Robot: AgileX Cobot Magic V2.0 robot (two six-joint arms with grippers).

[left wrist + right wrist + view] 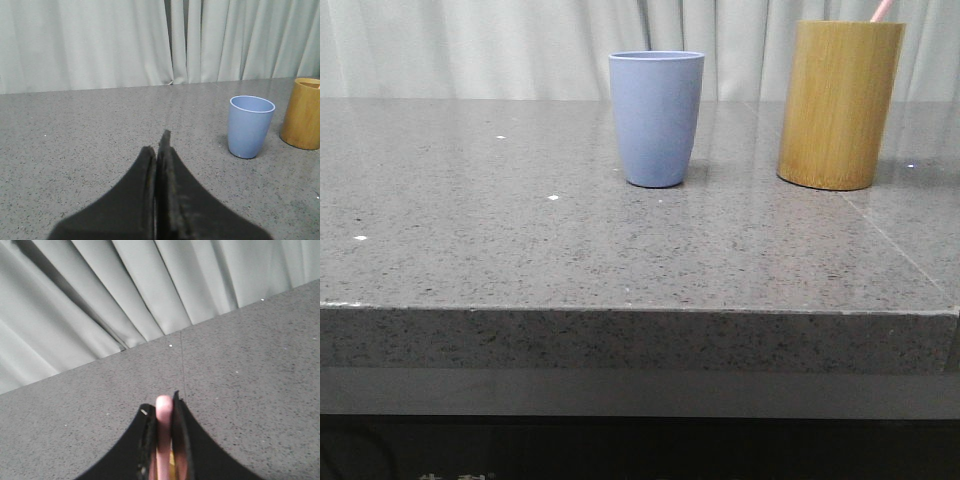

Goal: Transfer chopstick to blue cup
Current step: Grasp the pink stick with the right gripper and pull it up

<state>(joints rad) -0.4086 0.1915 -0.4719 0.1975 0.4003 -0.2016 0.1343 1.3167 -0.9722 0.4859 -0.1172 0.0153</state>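
The blue cup (656, 118) stands upright and empty-looking on the grey stone table, also seen at some distance ahead of my left gripper as the blue cup (250, 126). The pale pink chopstick (882, 10) pokes out above the bamboo cylinder (839, 104) at the frame's top edge. In the right wrist view my right gripper (162, 407) is shut on the chopstick (163, 432), whose rounded end sticks out between the black fingers; a bit of yellow shows below it. My left gripper (157, 145) is shut with nothing in it, low over the table.
The bamboo cylinder (303, 113) stands right of the blue cup with a gap between them. Grey curtains hang behind the table. The table's front edge (640, 308) runs across the front view, with wide bare stone left of the cup.
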